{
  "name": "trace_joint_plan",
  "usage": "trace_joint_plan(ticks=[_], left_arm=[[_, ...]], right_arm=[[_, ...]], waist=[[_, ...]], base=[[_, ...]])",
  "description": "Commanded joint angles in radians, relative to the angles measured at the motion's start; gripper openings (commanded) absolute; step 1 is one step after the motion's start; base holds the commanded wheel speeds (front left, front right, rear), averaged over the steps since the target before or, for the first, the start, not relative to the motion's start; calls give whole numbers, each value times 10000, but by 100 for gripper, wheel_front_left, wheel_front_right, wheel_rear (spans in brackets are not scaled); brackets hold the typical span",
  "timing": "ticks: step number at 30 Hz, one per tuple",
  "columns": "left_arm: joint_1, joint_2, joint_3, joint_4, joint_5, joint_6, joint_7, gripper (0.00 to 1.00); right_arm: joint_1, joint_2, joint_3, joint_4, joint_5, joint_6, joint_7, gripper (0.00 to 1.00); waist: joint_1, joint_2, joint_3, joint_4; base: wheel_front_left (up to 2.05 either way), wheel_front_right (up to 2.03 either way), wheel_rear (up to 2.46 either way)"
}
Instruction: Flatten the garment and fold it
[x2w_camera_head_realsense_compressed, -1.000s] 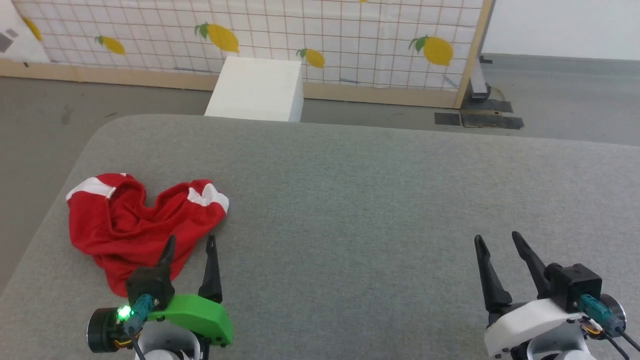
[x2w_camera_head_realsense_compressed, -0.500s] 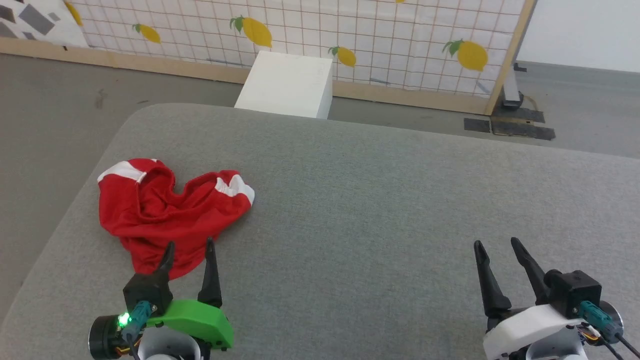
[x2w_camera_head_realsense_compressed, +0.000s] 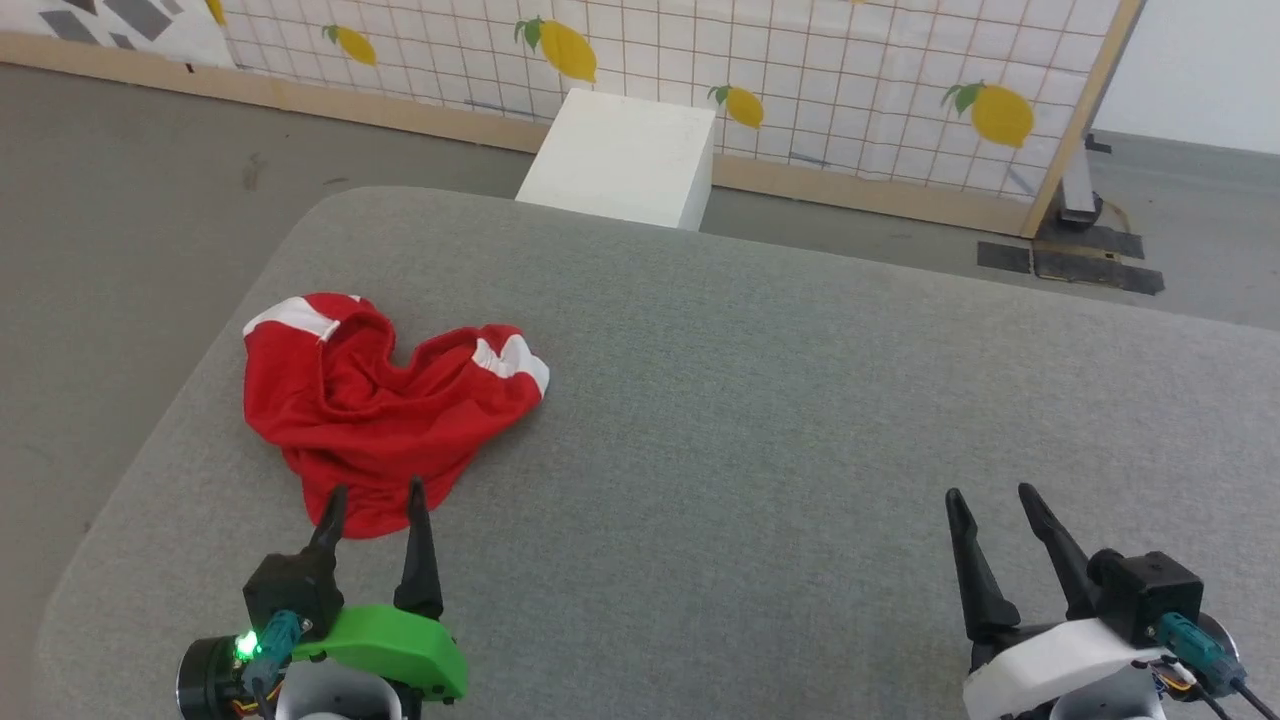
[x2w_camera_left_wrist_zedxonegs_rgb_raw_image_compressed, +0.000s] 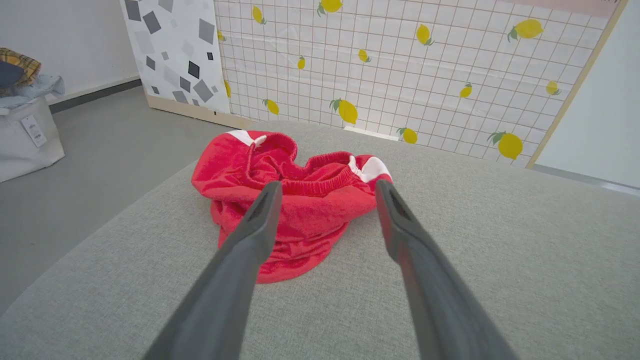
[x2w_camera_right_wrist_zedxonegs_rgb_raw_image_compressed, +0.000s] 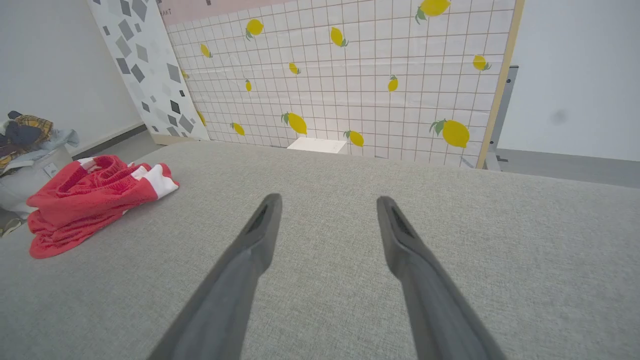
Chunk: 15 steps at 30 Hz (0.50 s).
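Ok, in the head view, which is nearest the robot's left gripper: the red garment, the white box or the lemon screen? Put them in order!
From the left gripper:
1. Red garment, just ahead of its fingertips.
2. White box, on the floor beyond the grey table.
3. Lemon-print screen, standing behind the box.

The table (x2w_camera_head_realsense_compressed: 800, 400) before me is covered in grey woven fabric and has a rounded corner at my far left. A crumpled red garment (x2w_camera_head_realsense_compressed: 380, 410) lies on it near that corner, its white bands showing.
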<state>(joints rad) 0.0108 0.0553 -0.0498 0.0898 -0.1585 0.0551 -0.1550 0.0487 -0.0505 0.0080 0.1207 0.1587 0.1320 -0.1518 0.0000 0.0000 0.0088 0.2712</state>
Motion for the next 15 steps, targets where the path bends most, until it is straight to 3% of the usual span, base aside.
trace_joint_plan(ticks=[1, 15], left_arm=[[150, -32, -28, 50, -22, 83, -109, 100], [176, -38, -55, 163, 12, 224, -396, 100]], right_arm=[[182, 2, 32, 70, 116, -8, -137, 100], [212, 2, 117, 308, 296, -10, -425, 100]], waist=[[0, 0, 20, 90], [0, 0, 41, 564]], base=[[0, 0, 0], [0, 0, 0]])
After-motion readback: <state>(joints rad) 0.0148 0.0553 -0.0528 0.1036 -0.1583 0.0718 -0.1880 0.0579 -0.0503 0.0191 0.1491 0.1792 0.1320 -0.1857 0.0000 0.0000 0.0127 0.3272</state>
